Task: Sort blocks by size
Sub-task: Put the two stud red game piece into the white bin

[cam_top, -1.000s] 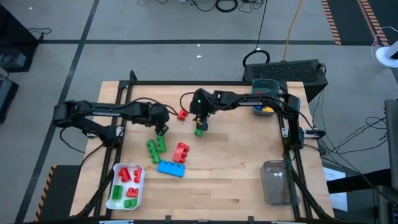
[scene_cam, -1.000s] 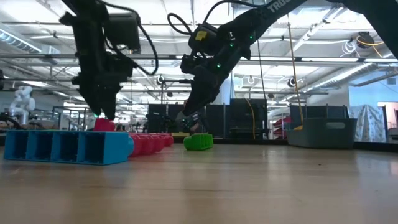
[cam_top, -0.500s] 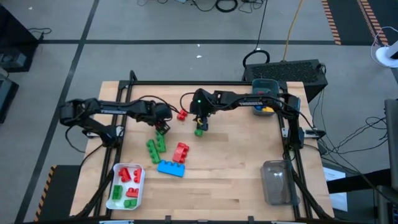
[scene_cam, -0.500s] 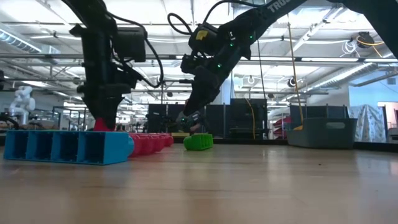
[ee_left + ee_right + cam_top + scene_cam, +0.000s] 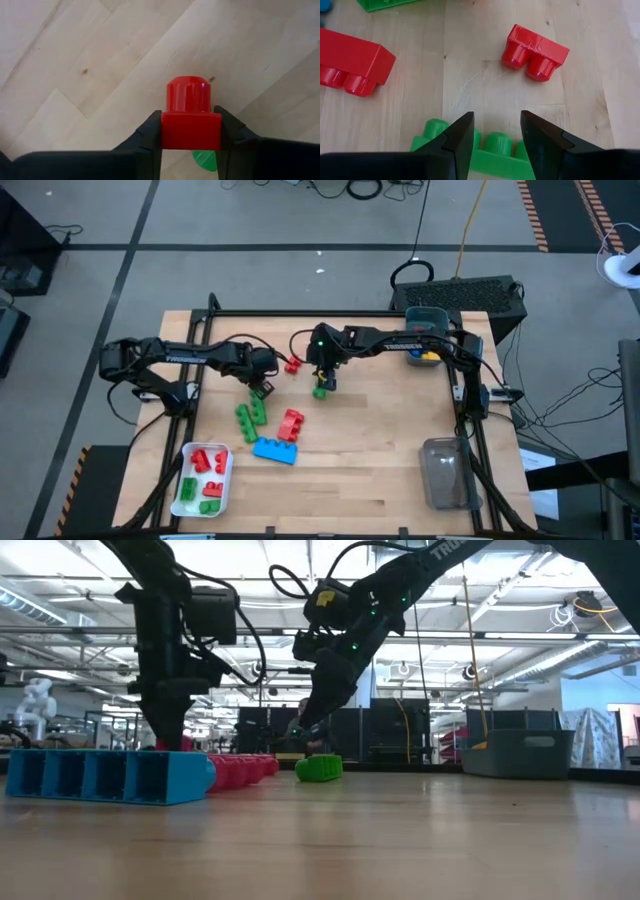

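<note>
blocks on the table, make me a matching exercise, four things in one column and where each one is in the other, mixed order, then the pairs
Things:
1. small red block
2. blue block
3. green block
4. yellow block

Places:
A. in the teal bin at the table's right rear
B. gripped in the left claw
C. on the wood just below the open right claw
D. lying flat on the table, next to a white tray of red and green blocks

Pairs: 1-B, 2-D, 3-C, 4-A
</note>
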Tool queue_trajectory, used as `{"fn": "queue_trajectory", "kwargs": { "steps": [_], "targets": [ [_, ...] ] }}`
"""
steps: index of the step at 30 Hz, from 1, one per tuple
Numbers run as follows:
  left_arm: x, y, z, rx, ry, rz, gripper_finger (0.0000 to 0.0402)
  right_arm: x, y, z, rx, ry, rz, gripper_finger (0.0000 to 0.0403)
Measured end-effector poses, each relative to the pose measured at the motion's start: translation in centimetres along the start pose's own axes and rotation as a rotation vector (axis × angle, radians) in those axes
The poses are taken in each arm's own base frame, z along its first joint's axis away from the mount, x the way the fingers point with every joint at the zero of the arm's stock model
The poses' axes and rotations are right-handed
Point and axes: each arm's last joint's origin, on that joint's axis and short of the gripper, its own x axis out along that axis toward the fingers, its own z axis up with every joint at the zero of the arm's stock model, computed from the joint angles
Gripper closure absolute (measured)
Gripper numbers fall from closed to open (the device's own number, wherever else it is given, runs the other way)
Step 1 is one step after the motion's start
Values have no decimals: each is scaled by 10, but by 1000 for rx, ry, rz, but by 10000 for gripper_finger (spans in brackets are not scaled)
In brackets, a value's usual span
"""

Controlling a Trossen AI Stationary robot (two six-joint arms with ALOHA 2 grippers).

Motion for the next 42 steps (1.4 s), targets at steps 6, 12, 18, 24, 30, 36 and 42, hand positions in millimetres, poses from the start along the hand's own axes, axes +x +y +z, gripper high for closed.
{"fn": "queue_trajectory", "kwargs": {
  "steps": [6, 12, 18, 24, 30, 36, 42],
  "targets": [
    [-7, 2, -2, -1, -18, -9, 320, 0, 0, 0, 4, 0, 0, 255],
    [-22, 9, -10, -27, -24, -13, 320, 0, 0, 0, 6, -4, 0, 255],
    [-49, 9, -26, -31, -19, -35, 320, -1, -9, 7, -75, -88, -31, 255],
    [-83, 2, -47, -22, -37, -139, 320, -4, -20, 11, -287, -143, -80, 255],
    [-123, -7, -66, -12, -75, -297, 320, -7, -32, 13, -475, -170, -129, 255],
    [-146, -23, -94, 9, 8, -438, 320, -2, -49, 22, -524, -159, -153, 255],
    [-155, -37, -123, -20, 182, -508, 320, 25, -61, 43, -513, 5, -59, 255]
  ]
}}
